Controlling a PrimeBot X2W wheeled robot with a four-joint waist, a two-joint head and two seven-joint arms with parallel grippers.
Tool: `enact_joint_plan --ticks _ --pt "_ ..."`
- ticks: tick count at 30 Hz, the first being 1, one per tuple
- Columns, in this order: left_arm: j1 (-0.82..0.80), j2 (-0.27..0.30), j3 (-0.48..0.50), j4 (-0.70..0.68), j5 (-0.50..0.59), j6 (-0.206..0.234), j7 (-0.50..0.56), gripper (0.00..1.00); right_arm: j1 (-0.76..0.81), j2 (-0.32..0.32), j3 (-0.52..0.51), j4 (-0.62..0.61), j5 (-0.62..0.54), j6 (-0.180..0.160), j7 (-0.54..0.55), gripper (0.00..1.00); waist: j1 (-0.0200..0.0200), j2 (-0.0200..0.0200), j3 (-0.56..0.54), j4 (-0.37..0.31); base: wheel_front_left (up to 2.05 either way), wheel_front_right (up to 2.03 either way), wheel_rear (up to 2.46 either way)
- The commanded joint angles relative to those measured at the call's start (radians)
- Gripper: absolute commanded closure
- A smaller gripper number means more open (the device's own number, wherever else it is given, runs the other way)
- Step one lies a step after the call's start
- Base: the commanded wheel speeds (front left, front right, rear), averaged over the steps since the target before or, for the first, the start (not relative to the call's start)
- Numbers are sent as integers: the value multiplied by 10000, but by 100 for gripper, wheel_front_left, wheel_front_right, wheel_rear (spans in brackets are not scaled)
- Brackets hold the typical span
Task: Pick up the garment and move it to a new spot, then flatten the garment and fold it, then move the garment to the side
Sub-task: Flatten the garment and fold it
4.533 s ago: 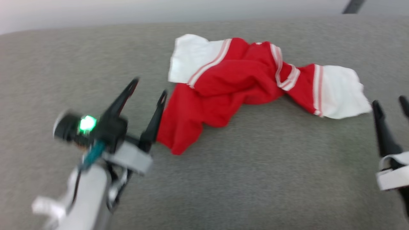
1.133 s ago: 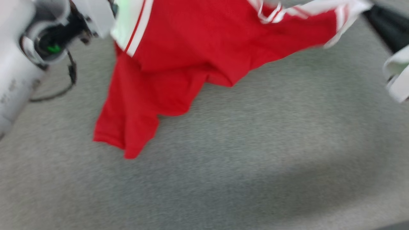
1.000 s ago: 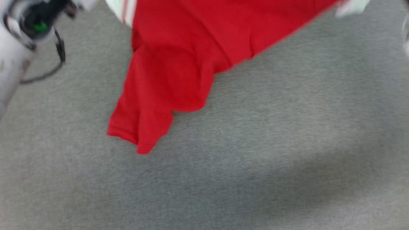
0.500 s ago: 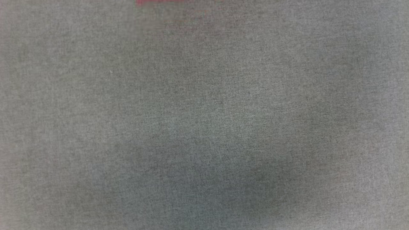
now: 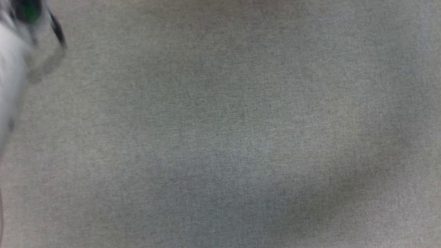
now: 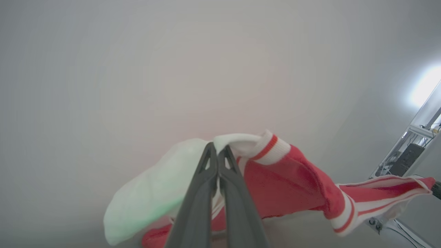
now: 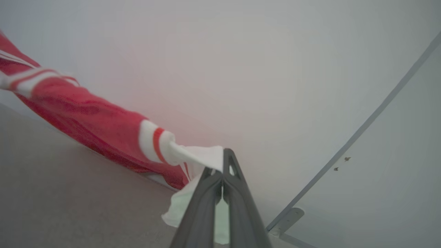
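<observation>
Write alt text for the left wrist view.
The shut left end effector grips the white sleeve of a red jersey-style shirt with red-and-white striped trim. The shirt stretches away toward the view's right against a plain pale grey backdrop.

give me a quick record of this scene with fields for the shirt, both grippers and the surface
garment: red jersey shirt with striped trim, stretched between the two grippers
left gripper: shut on one white sleeve
right gripper: shut on the other white sleeve
surface: grey fabric surface, below the shirt
left forearm: pale and blurred, upper left of head view
stage: shirt held up by both sleeves, not yet flattened
</observation>
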Motion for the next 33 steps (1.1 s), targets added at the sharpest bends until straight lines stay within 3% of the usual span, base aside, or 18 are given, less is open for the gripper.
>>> enact_joint_plan --ticks 1,6,11,20,27,33 --pt "711 445 -116 -538 -341 -36 41 100 765 -473 332 -531 345 -18 132 100 0 0 -183 159 0 0 0" --pt "3599 1701 -958 -3147 -1440 -34 412 100 3202 -1963 763 -2544 1440 -18 523 100 0 0 -565 160 0 0 0" --pt "5994 2995 -1651 -5033 -1940 -33 297 100 5232 -2786 613 -4061 1900 -18 1028 100 0 0 -962 130 0 0 0" --pt "8389 4222 -2491 -7176 -2142 -34 52 100 8963 -3876 -543 -6436 3016 -18 2522 100 0 0 -1436 438 0 0 0" --pt "9650 5072 -2741 -8476 -2768 -35 -1 100 11507 -4319 -1884 -8007 3020 -17 3632 100 0 0 -1586 521 0 0 0" --pt "10580 5989 -2642 -9757 -3521 -35 -62 100 13649 -3971 -3450 -9147 2716 -18 4534 100 0 0 -1593 580 0 0 0"
